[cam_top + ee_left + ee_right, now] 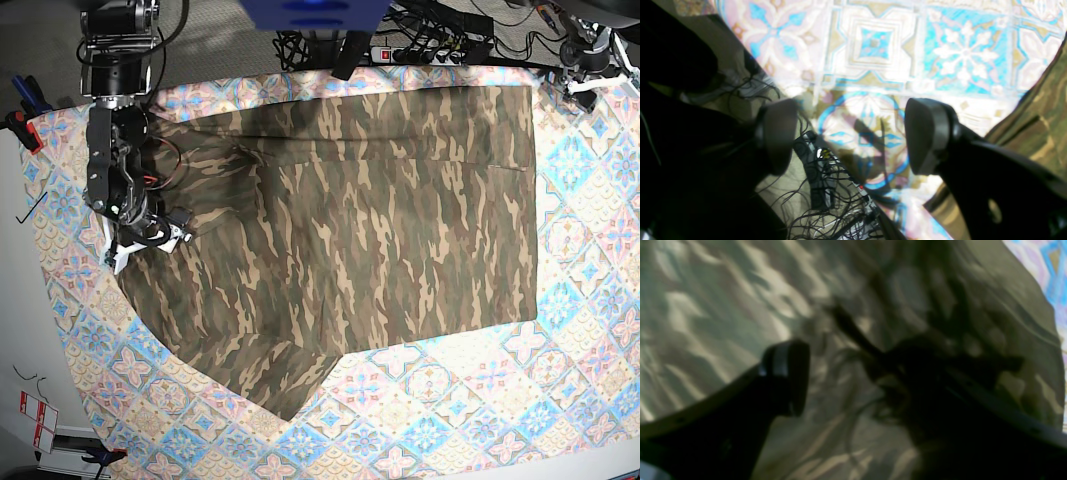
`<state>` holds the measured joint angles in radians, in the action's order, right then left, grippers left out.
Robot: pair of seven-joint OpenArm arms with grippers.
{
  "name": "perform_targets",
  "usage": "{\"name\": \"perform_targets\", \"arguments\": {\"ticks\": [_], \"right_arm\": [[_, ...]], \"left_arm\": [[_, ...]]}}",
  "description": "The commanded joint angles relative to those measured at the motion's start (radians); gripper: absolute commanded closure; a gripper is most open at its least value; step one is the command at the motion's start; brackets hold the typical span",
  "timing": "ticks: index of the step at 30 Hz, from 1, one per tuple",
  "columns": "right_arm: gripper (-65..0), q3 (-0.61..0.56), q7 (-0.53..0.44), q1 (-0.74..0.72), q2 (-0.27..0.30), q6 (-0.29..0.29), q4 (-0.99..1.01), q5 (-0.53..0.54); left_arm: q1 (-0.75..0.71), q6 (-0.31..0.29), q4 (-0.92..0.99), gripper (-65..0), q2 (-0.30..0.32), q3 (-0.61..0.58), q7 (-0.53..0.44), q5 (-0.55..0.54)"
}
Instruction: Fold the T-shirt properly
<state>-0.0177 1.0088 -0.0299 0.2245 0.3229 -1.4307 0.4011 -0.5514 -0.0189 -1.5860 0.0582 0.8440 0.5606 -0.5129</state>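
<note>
The camouflage T-shirt [350, 220] lies spread flat on the tile-patterned tablecloth [470, 400], with one sleeve pointing toward the front [280, 385]. My right gripper [150, 238] hovers over the shirt's left side. In the right wrist view its fingers [786, 373] stand apart above wrinkled camouflage fabric [723, 306], and nothing is pinched between them. My left gripper [853, 136] is open over bare tablecloth [873, 43] near the table's far right corner [585, 80]. An edge of the shirt [1040, 126] shows just to its left.
A power strip and tangled cables [830, 186] lie below the table edge by the left gripper. More cables and a power strip [430, 45] run behind the table's far edge. Clamps [25, 125] hold the cloth at the left edge.
</note>
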Motion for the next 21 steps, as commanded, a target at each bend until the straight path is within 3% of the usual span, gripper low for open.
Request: {"name": "perform_targets", "arguments": {"ticks": [1, 16, 21], "right_arm": [[-44.3, -0.006, -0.023, -0.028, 0.014, -0.001, -0.009, -0.015], [-44.0, -0.061, -0.058, -0.066, 0.011, -0.001, 0.113, -0.032], [-35.0, -0.061, -0.067, -0.067, 0.011, -0.028, 0.143, -0.032]], "left_arm": [[-0.009, 0.0, -0.017, -49.8, 0.012, 0.008, -0.02, -0.003], [0.003, 0.0, -0.017, -49.8, 0.01, 0.008, -0.02, -0.003], [0.003, 0.0, -0.017, -49.8, 0.01, 0.008, -0.02, -0.003]]}}
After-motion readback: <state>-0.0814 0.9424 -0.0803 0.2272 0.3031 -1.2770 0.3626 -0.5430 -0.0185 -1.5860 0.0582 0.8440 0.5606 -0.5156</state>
